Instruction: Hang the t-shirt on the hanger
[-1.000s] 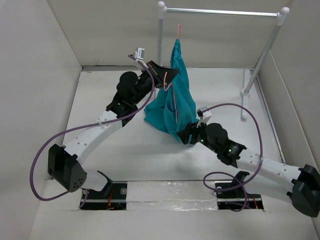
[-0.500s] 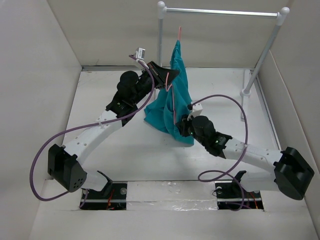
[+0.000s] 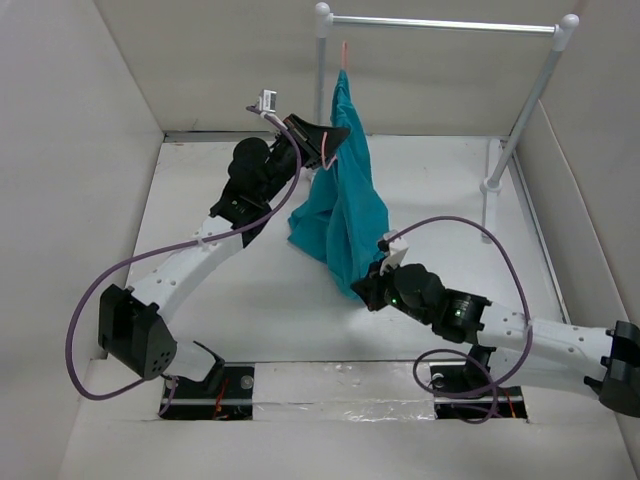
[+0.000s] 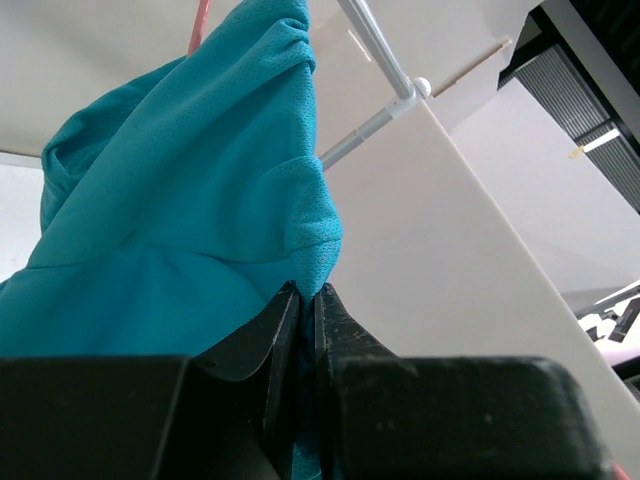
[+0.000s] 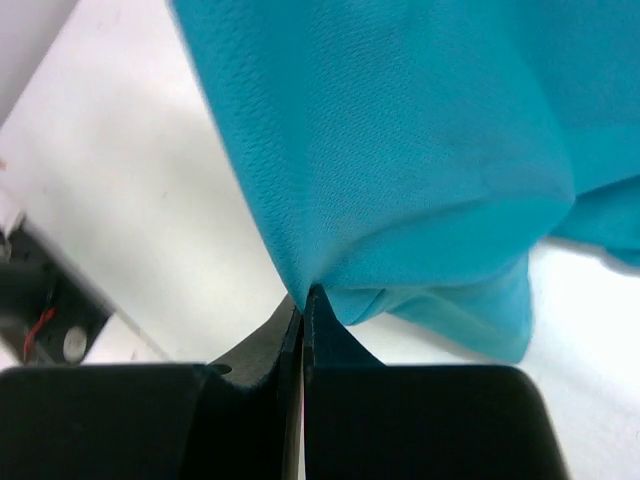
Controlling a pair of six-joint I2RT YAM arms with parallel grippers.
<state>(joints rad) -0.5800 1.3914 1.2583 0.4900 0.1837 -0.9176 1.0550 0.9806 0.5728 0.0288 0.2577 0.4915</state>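
Stretching the shirt point(image 3: 345, 205) down over the hanger point(image 3: 345, 52) looks like the step here. Left gripper point(image 3: 335, 140) is clamped on cloth up high (can't tell if the wire is in that pinch too), and the pink hook pokes out above it, near the rail point(image 3: 440, 24). Right gripper point(image 3: 365, 293) is pinched tight on the bottom hem, low by the table point(image 3: 250, 290). I'd pull the hem down and outward gently so the cloth spreads along the wire without yanking it from the left pinch. Go slow, that fabric could slip.
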